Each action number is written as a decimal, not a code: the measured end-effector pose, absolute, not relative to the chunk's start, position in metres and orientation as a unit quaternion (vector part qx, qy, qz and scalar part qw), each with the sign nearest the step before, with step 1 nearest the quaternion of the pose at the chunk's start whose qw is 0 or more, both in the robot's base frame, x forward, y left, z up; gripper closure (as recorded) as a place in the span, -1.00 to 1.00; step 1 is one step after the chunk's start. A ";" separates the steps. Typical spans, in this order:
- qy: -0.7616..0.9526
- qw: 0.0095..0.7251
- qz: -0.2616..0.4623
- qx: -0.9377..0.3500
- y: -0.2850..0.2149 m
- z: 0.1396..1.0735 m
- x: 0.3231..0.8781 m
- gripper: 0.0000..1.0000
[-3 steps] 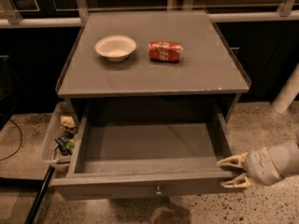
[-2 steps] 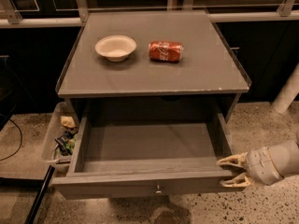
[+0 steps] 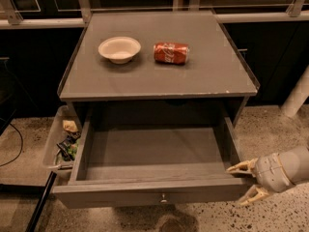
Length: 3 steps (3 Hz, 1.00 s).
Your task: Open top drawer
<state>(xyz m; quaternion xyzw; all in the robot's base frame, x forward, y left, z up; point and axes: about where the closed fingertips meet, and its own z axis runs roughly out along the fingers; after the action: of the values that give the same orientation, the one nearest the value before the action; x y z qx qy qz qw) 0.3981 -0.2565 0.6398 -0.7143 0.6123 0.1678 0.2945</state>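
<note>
The top drawer (image 3: 154,195) is a wide grey drawer pulled far out of the cabinet, with its grey inside bare. A small round metal knob (image 3: 163,197) sits at the centre of its flat front panel. My gripper (image 3: 247,183) is at the drawer's front right corner, coming in from the right edge of the view. Its two pale fingers (image 3: 240,167) are spread apart, one above the front panel's top edge and one below, holding nothing.
A white bowl (image 3: 119,48) and a red soda can (image 3: 171,53) lying on its side rest on the cabinet top (image 3: 207,76). A side bin (image 3: 57,144) with small items hangs at the cabinet's left. A white post (image 3: 297,98) stands at the right on the speckled floor.
</note>
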 end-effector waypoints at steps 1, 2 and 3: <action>0.607 0.306 0.173 -0.713 -0.253 0.647 0.404 -1.00; 0.588 0.322 0.166 -0.723 -0.247 0.677 0.414 -1.00; 0.560 0.329 0.155 -0.745 -0.231 0.724 0.429 -1.00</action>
<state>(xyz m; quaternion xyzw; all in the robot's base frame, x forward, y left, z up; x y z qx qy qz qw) 0.4294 -0.2314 0.7241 -0.7446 0.5597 0.1547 0.3292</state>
